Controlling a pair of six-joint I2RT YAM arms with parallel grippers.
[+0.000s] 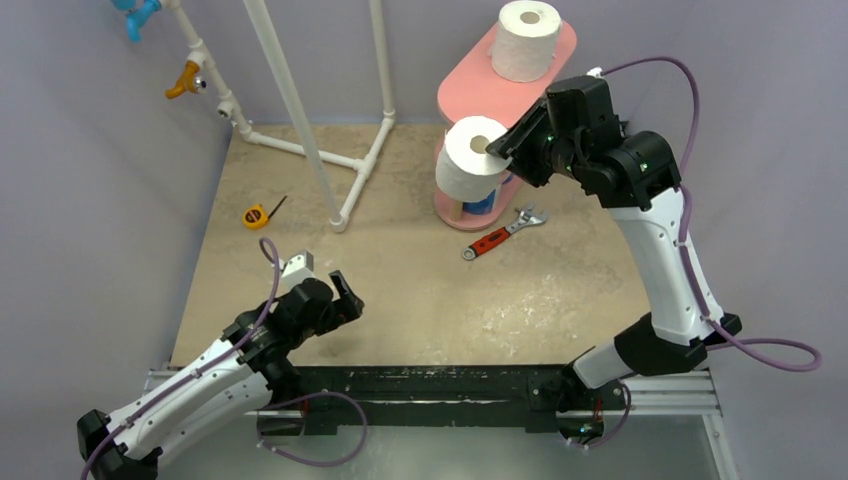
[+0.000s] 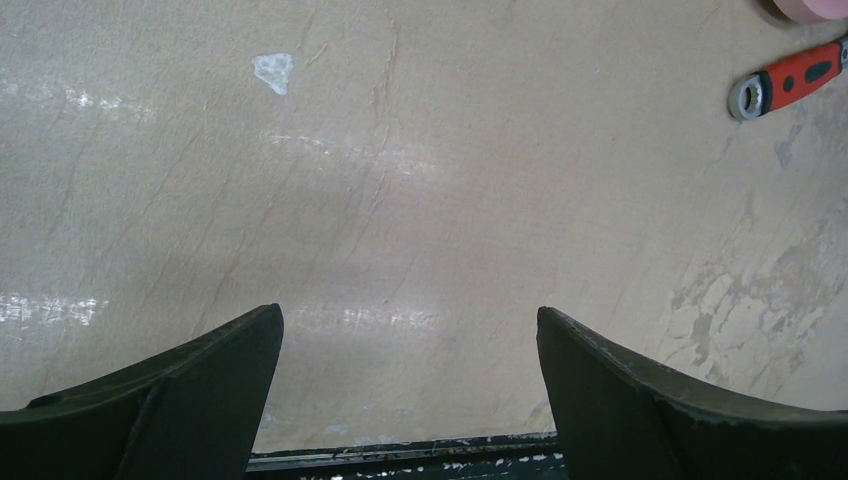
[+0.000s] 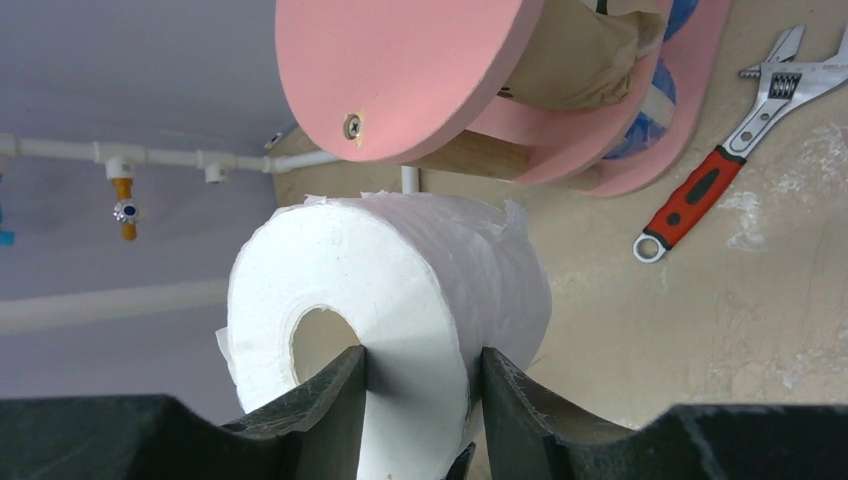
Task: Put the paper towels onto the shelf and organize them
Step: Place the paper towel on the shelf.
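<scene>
Start at the near edge of the table (image 1: 400,290). The left gripper (image 2: 408,314) hangs low over the near left of the tabletop. Its jaws are spread wide and hold nothing. In the left wrist view you see only bare table surface between its fingers (image 2: 200,400).

Look next to the middle of the table. The red-handled wrench (image 1: 495,238) lies flat just in front of the foot of the shelf (image 1: 470,85), apart from both grippers. The yellow tape measure (image 1: 256,215) lies well to the left of it, near the foot of the white pipe frame (image 1: 300,120).

Now check the right arm, which reaches up and forward over the right half of the table. The right gripper (image 3: 422,352) is clamped on a white roll (image 3: 400,270) and grips it through the wall. One finger sits inside the hollow core and the other presses on the outer surface. The roll is clear of the table, just beside the near end of the shelf. In the right wrist view it sits close to the rim of the top board. You cannot tell from these views whether it touches the shelf.

Inspect the shelf itself. A tan roll (image 3: 580,55) sits between the upper two boards, and a blue-wrapped roll (image 3: 640,132) shows in the gap below it. A second white roll (image 1: 527,40) stands upright at the far end of the top board, core opening facing up.
</scene>
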